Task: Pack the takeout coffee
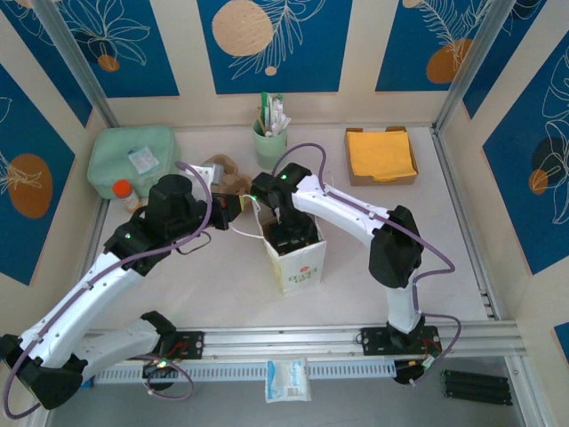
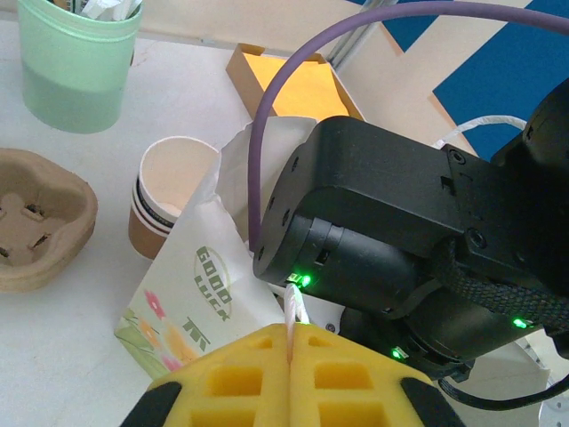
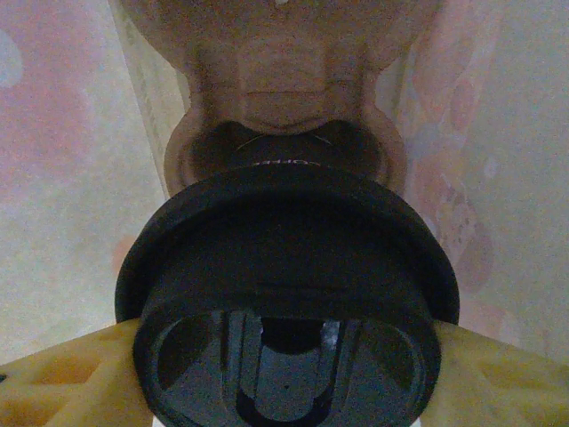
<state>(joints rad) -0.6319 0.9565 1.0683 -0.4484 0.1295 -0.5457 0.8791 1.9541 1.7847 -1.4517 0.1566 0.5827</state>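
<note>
While the right gripper [image 1: 292, 235] reaches into the white paper bag [image 1: 304, 269] overhead, packing looks nearly done. Left wrist: left gripper [image 2: 291, 342] pinched together on the bag handle [image 2: 292, 309]. Right wrist: fingers [image 3: 62, 374] clamped on the takeout coffee [image 3: 289, 294] inside the bag, above a pulp carrier [image 3: 284, 71]; release not yet made.

Left arm [image 1: 98, 298] and right arm [image 1: 342, 206], either side of the paper bag [image 1: 300, 265], wear white shells, black joints and looping purple cables [image 2: 263, 124]; green lights [image 2: 300, 281] dot the wrists; finger pads [image 2: 253, 347] are yellow.

The takeout coffee [image 3: 289, 302], round black lid fitted, is inside the paper bag [image 3: 53, 222], over a pulp carrier [image 3: 284, 80].
</note>
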